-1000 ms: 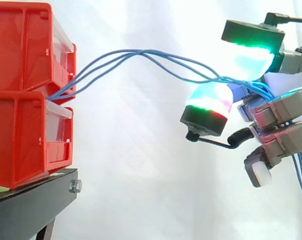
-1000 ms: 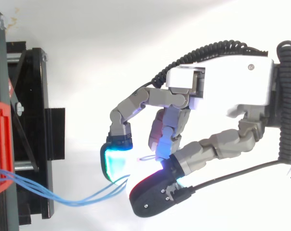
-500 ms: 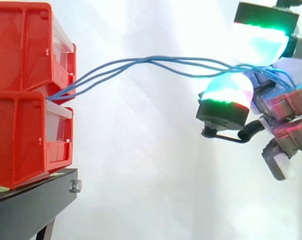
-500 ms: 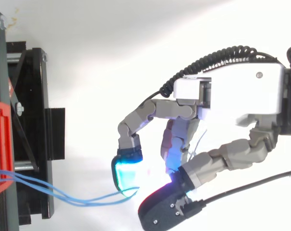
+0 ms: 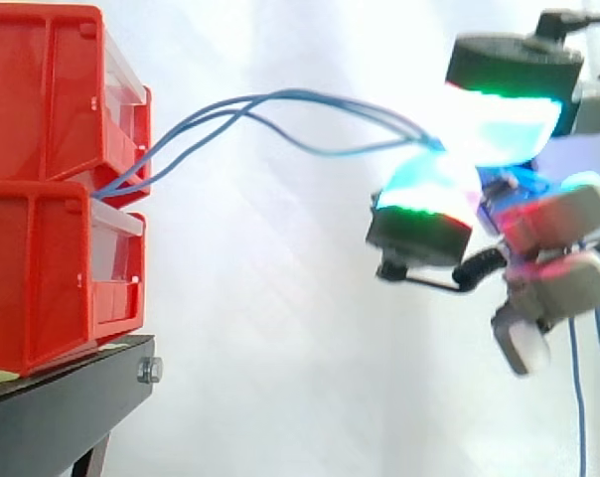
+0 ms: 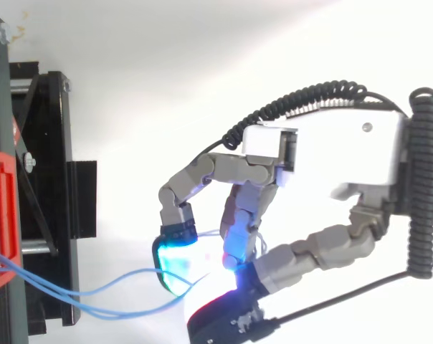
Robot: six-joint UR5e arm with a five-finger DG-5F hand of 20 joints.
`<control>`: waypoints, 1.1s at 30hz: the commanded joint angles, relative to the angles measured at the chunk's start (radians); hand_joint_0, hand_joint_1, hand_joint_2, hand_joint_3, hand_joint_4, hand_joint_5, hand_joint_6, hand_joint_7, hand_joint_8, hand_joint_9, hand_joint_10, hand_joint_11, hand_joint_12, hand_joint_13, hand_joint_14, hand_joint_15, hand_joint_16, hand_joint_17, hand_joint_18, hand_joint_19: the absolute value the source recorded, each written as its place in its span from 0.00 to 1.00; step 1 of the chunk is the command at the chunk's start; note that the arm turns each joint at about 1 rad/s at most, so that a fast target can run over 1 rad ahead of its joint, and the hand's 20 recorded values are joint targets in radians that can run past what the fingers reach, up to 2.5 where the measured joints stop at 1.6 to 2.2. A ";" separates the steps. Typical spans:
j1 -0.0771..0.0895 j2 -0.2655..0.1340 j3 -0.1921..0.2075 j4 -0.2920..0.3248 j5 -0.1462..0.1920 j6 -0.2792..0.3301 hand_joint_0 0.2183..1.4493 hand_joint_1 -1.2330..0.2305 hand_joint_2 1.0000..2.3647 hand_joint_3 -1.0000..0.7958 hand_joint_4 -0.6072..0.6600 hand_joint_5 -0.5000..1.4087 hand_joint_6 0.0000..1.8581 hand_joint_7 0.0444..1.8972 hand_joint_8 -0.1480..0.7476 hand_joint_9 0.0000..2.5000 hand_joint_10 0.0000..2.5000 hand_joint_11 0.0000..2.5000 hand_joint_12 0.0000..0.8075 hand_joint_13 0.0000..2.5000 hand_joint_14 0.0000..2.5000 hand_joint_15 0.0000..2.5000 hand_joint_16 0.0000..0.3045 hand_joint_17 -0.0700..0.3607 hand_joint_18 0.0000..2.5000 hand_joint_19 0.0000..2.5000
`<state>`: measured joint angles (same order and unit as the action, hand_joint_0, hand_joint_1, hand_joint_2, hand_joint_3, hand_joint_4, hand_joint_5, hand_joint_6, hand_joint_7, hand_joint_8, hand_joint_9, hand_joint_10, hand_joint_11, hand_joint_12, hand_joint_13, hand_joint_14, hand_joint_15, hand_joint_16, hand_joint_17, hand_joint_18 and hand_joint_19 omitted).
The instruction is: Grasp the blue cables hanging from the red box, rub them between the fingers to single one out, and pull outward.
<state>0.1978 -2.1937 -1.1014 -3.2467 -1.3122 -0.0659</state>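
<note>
Nearest to us in the side view, the grey jointed robot hand (image 5: 558, 214) reaches in from the right with its fingers curled. Two of its thick glowing fingertips (image 5: 499, 124) face each other. The upper one glows cyan-white with a green rim, and the lower one glows cyan with green and red at its edge. Between them they pinch the thin blue cables (image 5: 280, 94). The other fingers fold beneath, tinted red, and one ends in a white pad. From above, we see the white casing of the hand (image 6: 338, 154) at the right, with its fingers bent leftward. There the cyan pad (image 6: 175, 266) touches the cables (image 6: 123, 314) where they arrive.

Past the pinch, loose blue strands hang straight down below the hand, along the right edge of the side view. On the other side, the cables cross open air toward the left, touching nothing. We see them rise into a shallow arch, one strand sagging below the rest midway, and then drop toward the bins. From above, they bow in slack curves, with one strand apart from the others.

Farther left, the cables run in at the front, where the upper red plastic bin (image 5: 52, 89) sits on the lower red plastic bin (image 5: 42, 268). Both bins have pale translucent fronts. Under them is the black metal stand (image 5: 62, 417), with a bolt at its corner.

Behind everything hangs the white curtain (image 5: 260, 298).
</note>
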 commanded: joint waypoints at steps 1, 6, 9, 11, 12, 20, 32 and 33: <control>0.006 -0.020 0.000 0.010 0.014 0.006 0.32 0.27 0.02 0.50 0.46 0.20 0.49 0.60 0.42 0.53 0.01 0.34 0.40 0.45 0.01 0.34 0.15 0.40 0.30 0.27; 0.009 -0.020 0.000 0.048 0.019 0.003 0.28 0.38 0.01 0.43 0.48 0.22 0.47 0.54 0.44 0.56 0.01 0.27 0.44 0.45 0.01 0.31 0.17 0.43 0.33 0.26; 0.009 -0.021 0.000 0.064 0.019 0.003 0.29 0.43 0.01 0.41 0.48 0.22 0.46 0.54 0.43 0.55 0.01 0.27 0.41 0.44 0.01 0.30 0.16 0.41 0.31 0.27; 0.009 -0.021 0.000 0.076 0.019 0.000 0.29 0.44 0.01 0.40 0.49 0.22 0.45 0.56 0.42 0.54 0.01 0.27 0.40 0.43 0.01 0.30 0.15 0.40 0.30 0.27; 0.011 -0.021 0.000 0.084 0.019 -0.003 0.30 0.44 0.01 0.39 0.49 0.22 0.45 0.57 0.43 0.53 0.01 0.27 0.40 0.43 0.01 0.31 0.15 0.40 0.30 0.27; 0.009 -0.020 0.000 0.110 0.021 -0.006 0.36 0.23 0.02 0.47 0.44 0.19 0.49 0.63 0.43 0.48 0.01 0.33 0.40 0.40 0.01 0.31 0.15 0.40 0.30 0.26; 0.009 -0.020 0.000 0.110 0.022 -0.005 0.46 0.22 0.00 0.28 0.38 0.18 0.51 0.63 0.40 0.47 0.01 0.32 0.39 0.38 0.01 0.29 0.14 0.39 0.30 0.25; 0.009 -0.020 0.000 0.110 0.022 -0.005 0.43 0.23 0.00 0.28 0.40 0.18 0.50 0.63 0.40 0.48 0.01 0.32 0.39 0.38 0.01 0.29 0.14 0.39 0.30 0.25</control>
<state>0.2071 -2.2136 -1.1014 -3.1370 -1.2905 -0.0713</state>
